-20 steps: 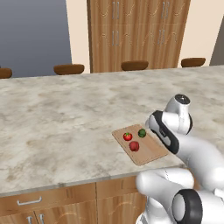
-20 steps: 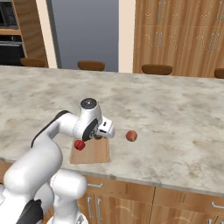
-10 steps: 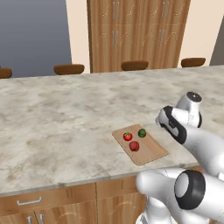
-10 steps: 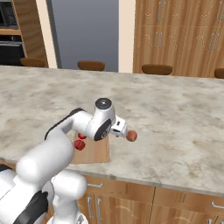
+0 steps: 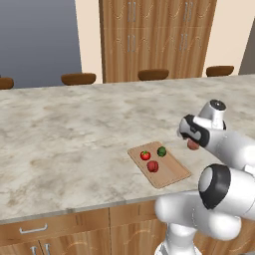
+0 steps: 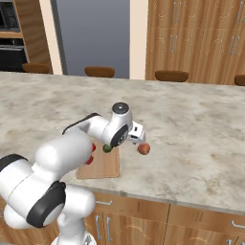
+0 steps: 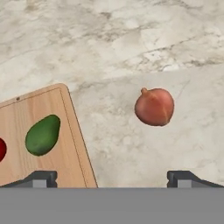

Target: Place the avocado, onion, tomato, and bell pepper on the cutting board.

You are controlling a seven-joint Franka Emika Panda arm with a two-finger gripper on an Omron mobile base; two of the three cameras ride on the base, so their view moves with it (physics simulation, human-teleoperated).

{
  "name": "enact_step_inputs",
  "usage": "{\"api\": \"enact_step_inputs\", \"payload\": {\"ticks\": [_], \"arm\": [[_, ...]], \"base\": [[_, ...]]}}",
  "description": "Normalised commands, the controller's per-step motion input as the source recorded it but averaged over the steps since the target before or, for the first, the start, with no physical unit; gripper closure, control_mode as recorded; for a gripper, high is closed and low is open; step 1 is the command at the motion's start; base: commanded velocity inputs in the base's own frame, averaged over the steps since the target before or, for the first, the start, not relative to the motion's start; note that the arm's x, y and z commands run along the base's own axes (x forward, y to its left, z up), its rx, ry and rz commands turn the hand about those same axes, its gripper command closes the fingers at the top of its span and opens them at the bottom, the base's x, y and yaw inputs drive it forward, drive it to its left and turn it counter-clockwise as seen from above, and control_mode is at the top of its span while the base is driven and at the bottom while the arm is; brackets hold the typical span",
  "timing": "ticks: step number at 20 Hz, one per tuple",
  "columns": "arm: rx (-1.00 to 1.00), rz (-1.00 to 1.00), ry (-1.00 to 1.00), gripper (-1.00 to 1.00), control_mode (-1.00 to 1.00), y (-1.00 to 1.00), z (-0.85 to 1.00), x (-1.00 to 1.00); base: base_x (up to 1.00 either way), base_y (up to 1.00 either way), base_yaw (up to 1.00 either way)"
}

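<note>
The onion, a pinkish-tan ball, lies on the marble counter just right of the cutting board. It also shows past the hand as the onion and the onion. On the board lie the dark green avocado and two red vegetables, one bright and one darker; which is the tomato and which the bell pepper I cannot tell. My gripper hangs open and empty just above the counter, close to the onion. In the hand view the avocado sits at the left.
The long marble counter stretches left and back. Its front edge runs close below the board. Brown stool tops line the far side. Wooden cabinets stand behind.
The arm has swung right, from above the board to beside the onion. The jaws stayed open. The vegetables have not moved.
</note>
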Motion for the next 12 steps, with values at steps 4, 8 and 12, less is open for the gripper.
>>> {"api": "enact_step_inputs", "payload": {"ticks": [4, 8, 12], "arm": [[-0.11, 0.05, 0.00, -1.00, -1.00, -0.33, 0.00, 0.18], [-0.07, 0.02, 0.00, -1.00, -1.00, -0.37, 0.00, 0.11], [-0.04, 0.00, 0.06, -1.00, -1.00, -0.12, -0.01, 0.27]], "base": [[0.00, 0.00, 0.00], [0.00, 0.00, 0.00], [0.00, 0.00, 0.00]]}}
